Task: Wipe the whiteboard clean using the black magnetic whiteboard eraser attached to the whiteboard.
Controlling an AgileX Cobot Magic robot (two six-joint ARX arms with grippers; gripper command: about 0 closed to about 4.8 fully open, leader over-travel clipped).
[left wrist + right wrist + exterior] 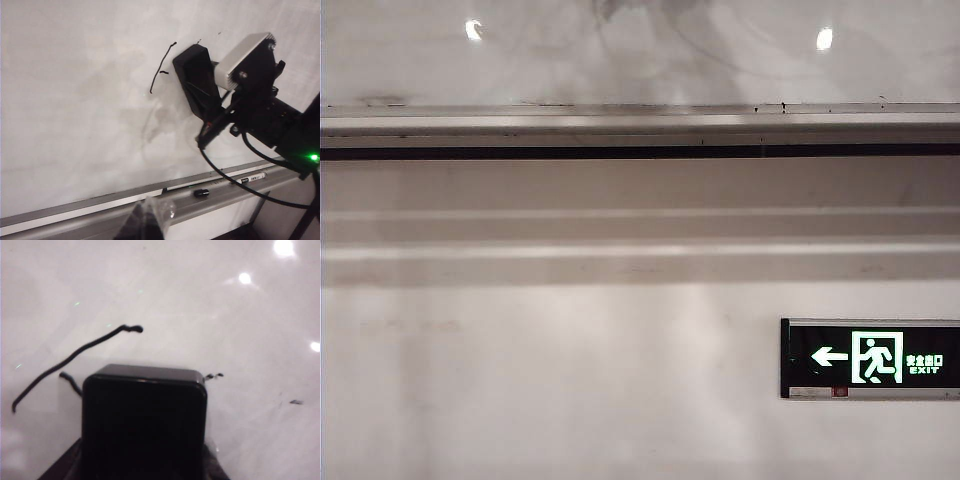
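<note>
The whiteboard [75, 100] is glossy white with a curved black pen line [159, 70] and grey smears. My right gripper [204, 100] is shut on the black magnetic whiteboard eraser [192, 70], whose face is up against the board just beside that line. In the right wrist view the eraser [145, 415] fills the space between the dark fingers [62, 467], with the line [70, 357] just beyond it. My left gripper [147, 220] is shut and empty, low down by the board's tray. Only the board's lower strip [640, 60] shows in the exterior view; neither gripper is in it.
A silver-grey tray rail [100, 210] under the board carries a marker [252, 177] and a loose black cap [201, 192]. A cable [235, 182] hangs from the right arm. Below the rail [640, 125] is the matte wall with a lit exit sign [870, 358].
</note>
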